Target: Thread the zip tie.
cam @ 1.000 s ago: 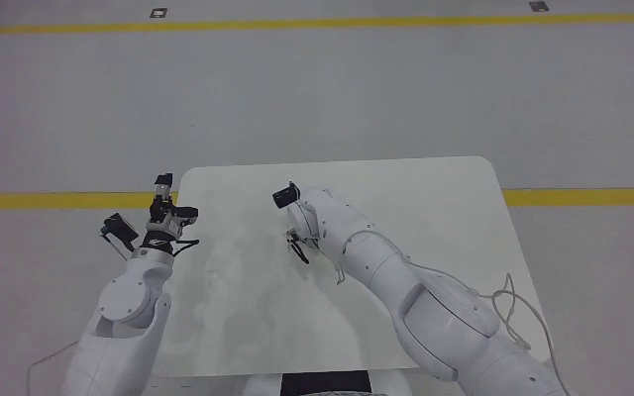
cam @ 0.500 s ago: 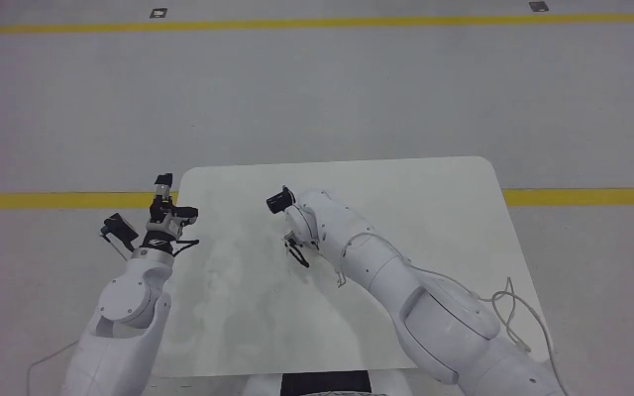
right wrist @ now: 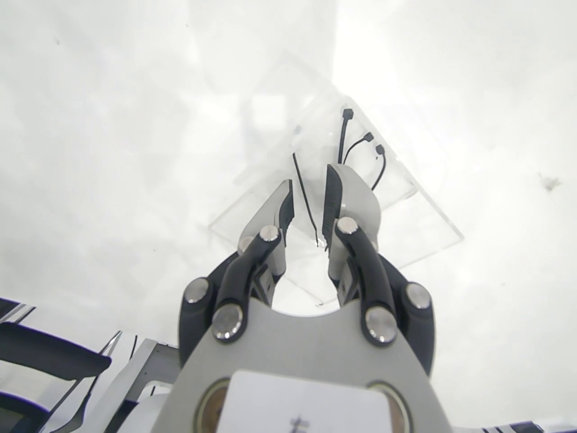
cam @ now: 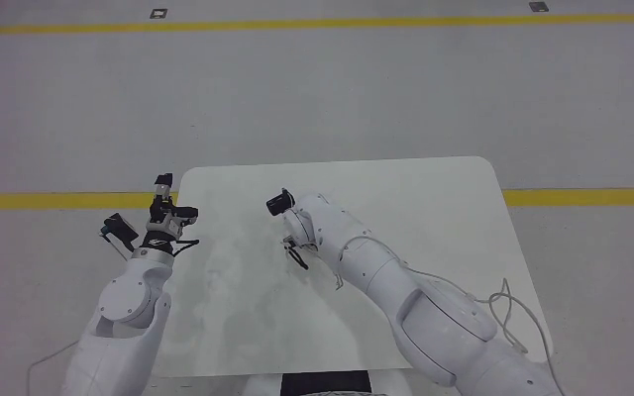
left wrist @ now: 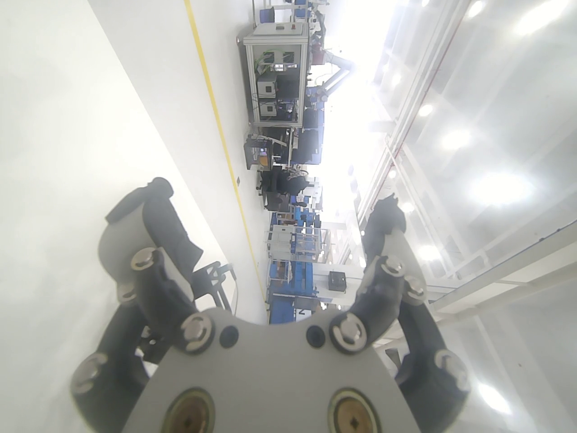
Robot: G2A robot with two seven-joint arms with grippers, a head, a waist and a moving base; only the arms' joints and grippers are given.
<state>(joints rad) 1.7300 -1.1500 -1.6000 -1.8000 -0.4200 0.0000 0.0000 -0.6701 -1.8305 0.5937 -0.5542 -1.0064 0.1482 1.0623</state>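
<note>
A thin black zip tie (right wrist: 303,186) lies on a clear plastic stand (right wrist: 419,223) on the white table. My right gripper (right wrist: 309,177) is open just above the stand, one finger on each side of that tie's strap, not touching it. Three more black zip ties (right wrist: 343,137) rest on the stand beside it, heads pointing away from the gripper. In the top view the right gripper (cam: 294,252) hangs over the table's middle left. My left gripper (left wrist: 270,218) is open and empty, held up at the table's left edge (cam: 163,193).
The white table (cam: 426,198) has bare room to the right and front of the stand. A yellow floor line (cam: 575,196) runs behind it. Past the table's near edge, a dark chair part (right wrist: 49,358) shows in the right wrist view.
The right arm has shifted slightly left and closer to the stand. The left arm has not moved.
</note>
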